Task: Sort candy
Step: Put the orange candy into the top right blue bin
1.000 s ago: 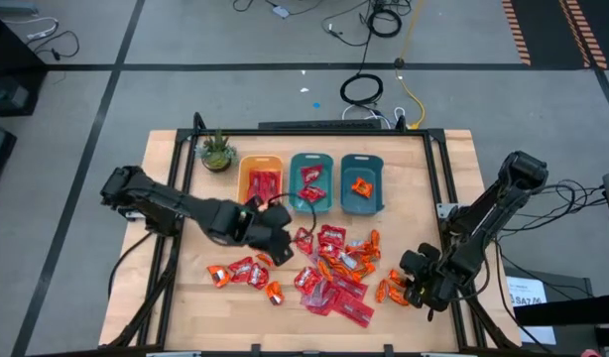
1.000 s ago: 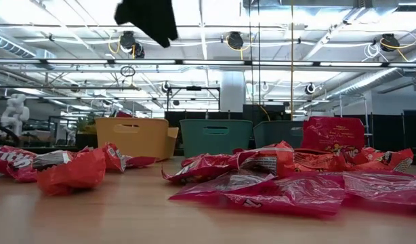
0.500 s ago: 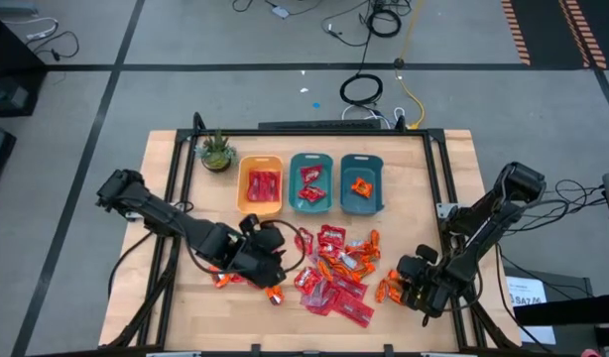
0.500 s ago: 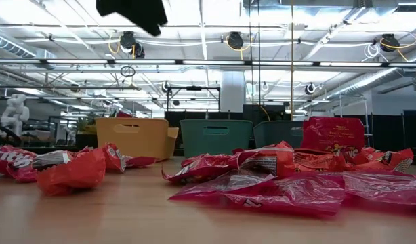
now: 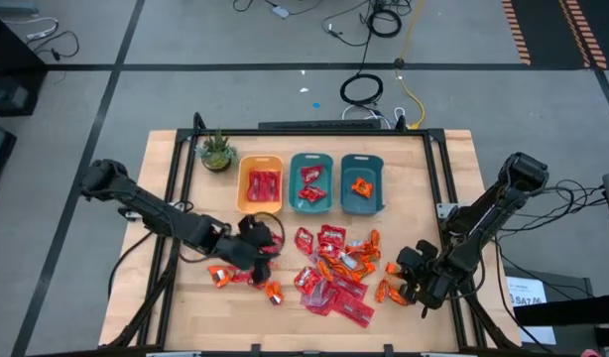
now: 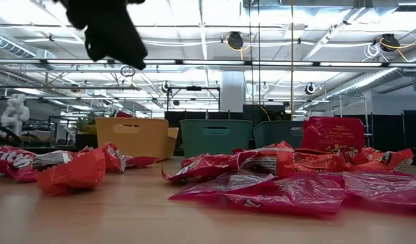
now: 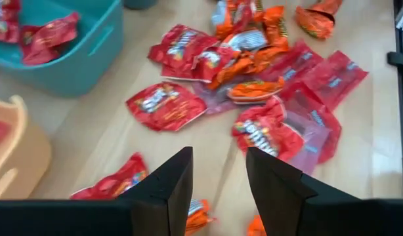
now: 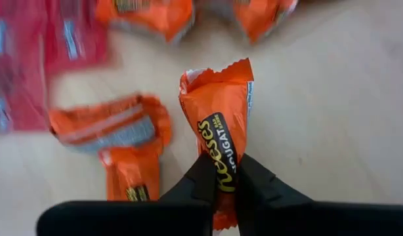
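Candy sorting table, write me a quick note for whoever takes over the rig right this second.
Right claw: shut on an orange wrapped peanut-butter-cup candy at the table's front right, among a few more orange pieces.
Left claw: open, empty, above the small candy cluster at front left.
Done: a few red packets lie in the yellow plastic bin, some in the middle teal bin, and one orange piece in the right teal bin.
Left: the main heap of red and orange wrapped candy in front of the bins is unsorted. The held piece likely belongs in the right teal bin.
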`<state>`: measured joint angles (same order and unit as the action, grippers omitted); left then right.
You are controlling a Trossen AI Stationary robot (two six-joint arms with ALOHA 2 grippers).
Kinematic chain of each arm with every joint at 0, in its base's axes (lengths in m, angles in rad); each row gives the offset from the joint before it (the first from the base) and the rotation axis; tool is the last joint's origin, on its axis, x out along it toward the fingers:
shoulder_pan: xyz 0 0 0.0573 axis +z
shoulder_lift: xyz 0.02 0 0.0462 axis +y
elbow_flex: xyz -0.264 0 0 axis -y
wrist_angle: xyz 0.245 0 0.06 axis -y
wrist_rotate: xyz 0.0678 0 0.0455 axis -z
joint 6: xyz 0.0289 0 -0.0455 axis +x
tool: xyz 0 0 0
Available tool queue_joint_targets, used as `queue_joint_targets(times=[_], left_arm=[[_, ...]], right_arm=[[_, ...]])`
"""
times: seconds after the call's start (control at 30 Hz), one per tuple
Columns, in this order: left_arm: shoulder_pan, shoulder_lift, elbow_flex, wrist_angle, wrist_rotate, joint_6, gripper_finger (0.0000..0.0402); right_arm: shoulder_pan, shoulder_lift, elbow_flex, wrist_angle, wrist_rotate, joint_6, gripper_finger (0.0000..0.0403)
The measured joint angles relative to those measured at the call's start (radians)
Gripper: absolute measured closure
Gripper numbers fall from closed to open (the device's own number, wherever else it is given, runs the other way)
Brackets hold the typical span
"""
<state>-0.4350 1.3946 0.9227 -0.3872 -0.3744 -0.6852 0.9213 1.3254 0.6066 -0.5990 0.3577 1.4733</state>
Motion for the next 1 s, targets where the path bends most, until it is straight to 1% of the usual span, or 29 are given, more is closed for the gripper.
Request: queue_joint_targets(times=[0.07, 0.17, 0.23, 0.33, 0.4, 0.53, 0.63, 0.7, 0.87, 1.0], left_arm=[[0.012, -0.051, -0.065, 0.024, 0.015, 0.018, 0.0249], [0.029, -0.13, -0.161, 0.05, 0.064, 0.02, 0.0249], [0.042, -0.179, -0.216, 0.093, 0.091, 0.038, 0.0249], [0.06, -0.255, -0.295, 0.138, 0.126, 0.075, 0.0249], [0.077, -0.305, -0.337, 0.155, 0.151, 0.1, 0.0249], [0.12, -0.405, -0.405, 0.153, 0.187, 0.146, 0.0249], [0.15, -0.47, -0.441, 0.154, 0.221, 0.178, 0.0249], [0.166, -0.501, -0.454, 0.141, 0.227, 0.201, 0.0249], [0.191, -0.545, -0.464, 0.131, 0.228, 0.256, 0.0249], [0.194, -0.549, -0.465, 0.113, 0.236, 0.255, 0.0249]], right_arm=[[-0.032, -0.011, 0.037, -0.061, 0.0, -0.026, 0.0384], [-0.095, -0.015, 0.122, -0.186, 0.015, -0.087, 0.0392], [-0.139, -0.015, 0.177, -0.269, 0.048, -0.115, 0.0394], [-0.223, -0.015, 0.255, -0.352, 0.093, -0.145, 0.0394], [-0.292, -0.018, 0.294, -0.395, 0.095, -0.18, 0.0394], [-0.45, -0.022, 0.343, -0.386, 0.092, -0.287, 0.0394], [-0.582, -0.023, 0.354, -0.359, 0.085, -0.391, 0.0394], [-0.67, -0.023, 0.351, -0.346, 0.076, -0.464, 0.0394], [-0.878, -0.023, 0.351, -0.242, 0.006, -0.685, 0.0394], [-0.987, -0.023, 0.351, -0.148, 0.007, -0.764, 0.0382]])
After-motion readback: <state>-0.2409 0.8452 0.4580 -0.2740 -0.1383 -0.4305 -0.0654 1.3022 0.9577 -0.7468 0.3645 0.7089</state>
